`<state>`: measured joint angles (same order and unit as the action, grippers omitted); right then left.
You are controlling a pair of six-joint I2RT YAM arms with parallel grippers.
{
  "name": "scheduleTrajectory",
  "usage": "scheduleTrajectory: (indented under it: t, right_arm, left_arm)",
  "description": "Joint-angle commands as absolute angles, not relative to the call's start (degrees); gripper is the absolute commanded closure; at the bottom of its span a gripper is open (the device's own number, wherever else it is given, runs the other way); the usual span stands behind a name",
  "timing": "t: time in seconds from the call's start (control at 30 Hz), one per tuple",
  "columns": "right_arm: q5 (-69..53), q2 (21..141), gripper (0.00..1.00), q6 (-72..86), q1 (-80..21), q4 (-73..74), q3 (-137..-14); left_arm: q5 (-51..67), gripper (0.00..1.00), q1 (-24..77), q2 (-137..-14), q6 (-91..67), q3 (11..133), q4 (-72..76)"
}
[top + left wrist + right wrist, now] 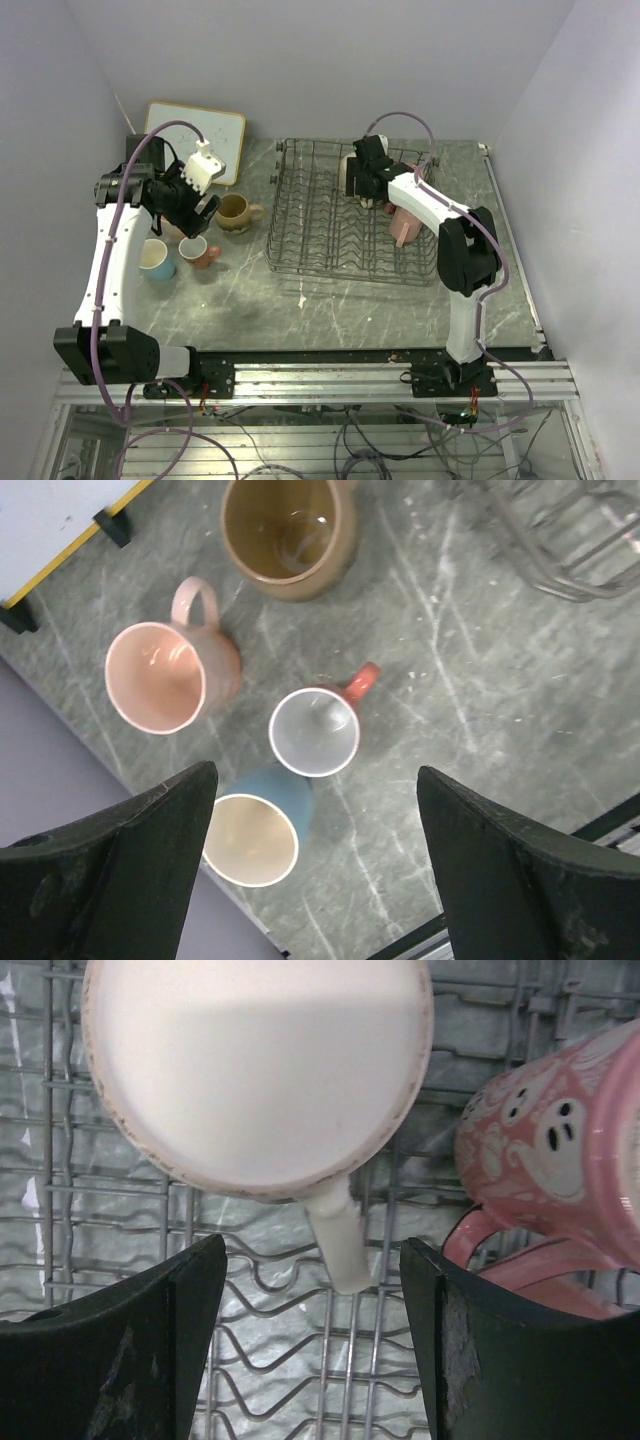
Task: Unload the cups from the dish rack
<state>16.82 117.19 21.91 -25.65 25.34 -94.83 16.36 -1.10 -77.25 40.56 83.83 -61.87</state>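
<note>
Four cups stand upright on the table under my left gripper (315, 865), which hangs open and empty above them: a tan one (290, 530), a pink one (160, 675), a salmon one with a grey inside (315, 730) and a light blue one (255, 835). In the top view my left gripper (203, 208) hovers over that group. My right gripper (366, 195) reaches down into the dish rack (330, 240). A cream cup (255, 1070) lies there bottom towards me. Its handle (340, 1240) points into the gap of my open right gripper (315, 1330), touching neither finger. A pink patterned cup (550, 1150) lies to its right.
A wood-framed whiteboard (195, 135) leans at the back left, close behind the cups. A second pink cup (560, 1270) lies under the patterned one in the rack. The rack's near left corner (570, 540) shows to the right of the cups on the table.
</note>
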Motion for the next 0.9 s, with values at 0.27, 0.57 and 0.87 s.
scheduleTrajectory:
  t: [0.27, 0.57, 0.87]
  right_arm:
    - [20.2, 122.4, 0.31, 17.0, -24.9, 26.4, -99.1]
    - [17.4, 125.9, 0.48, 16.7, -24.9, 25.5, -100.3]
    - [17.3, 124.3, 0.85, 16.5, -25.0, 23.4, -99.0]
  left_arm:
    - [24.6, 0.09, -0.5, -73.8, 38.3, 85.6, -66.2]
    - [26.2, 0.08, -0.4, -72.9, 37.8, 85.4, -66.0]
    - [26.8, 0.07, -0.3, -72.3, 37.2, 84.7, -65.7]
